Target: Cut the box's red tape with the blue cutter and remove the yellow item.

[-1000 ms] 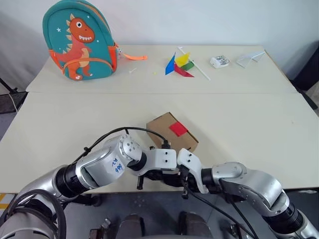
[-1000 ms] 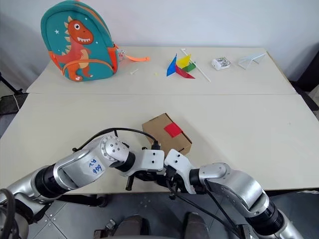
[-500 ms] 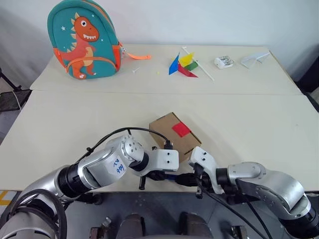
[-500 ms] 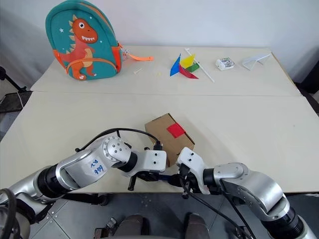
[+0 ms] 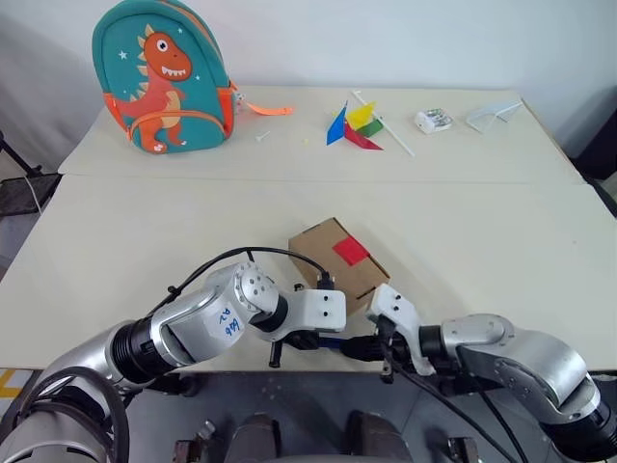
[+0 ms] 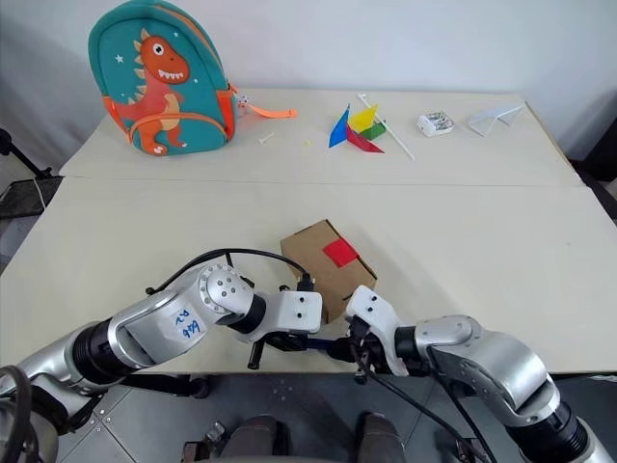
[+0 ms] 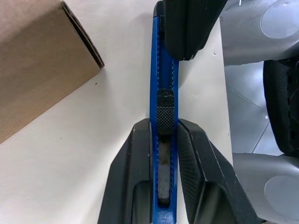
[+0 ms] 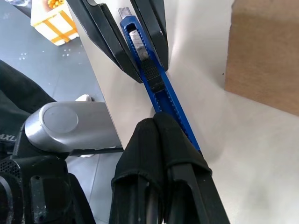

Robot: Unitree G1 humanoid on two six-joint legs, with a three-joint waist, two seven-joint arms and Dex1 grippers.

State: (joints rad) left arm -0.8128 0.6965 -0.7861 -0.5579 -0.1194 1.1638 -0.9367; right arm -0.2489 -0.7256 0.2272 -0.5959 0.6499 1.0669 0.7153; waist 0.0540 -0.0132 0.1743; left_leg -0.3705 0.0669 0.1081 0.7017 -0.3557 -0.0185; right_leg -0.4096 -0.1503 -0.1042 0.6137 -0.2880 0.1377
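The pale table (image 5: 116, 251) fills most of the head view, and in its upper left stands the largest thing on it, a teal dinosaur backpack (image 5: 164, 79). The box (image 5: 339, 260) lies closed just below the middle of the frame, turned at an angle, with the red tape (image 5: 350, 251) square on its top over the flap seam; the yellow item cannot be seen. Low in the frame, along the table's near edge and just below the box, the two arms meet. The left hand (image 5: 323, 340) comes in from the lower left, and in its wrist view its two black fingers (image 7: 134, 172) pinch the blade end of the blue cutter (image 7: 163, 112), one on each side of the blue body, with the ribbed black slider between them. The right hand (image 5: 364, 347) comes in from the lower right; its fingers (image 8: 156, 149) are pressed together with their tips resting on the cutter's other end, though I cannot tell whether anything is caught between them. The cutter thus lies stretched between the two hands, close above the table's edge and just beside the box's near corner without touching it. Along the top of the frame, right of the backpack, lie a multicoloured pinwheel (image 5: 353, 125) and a small white object (image 5: 430, 120).
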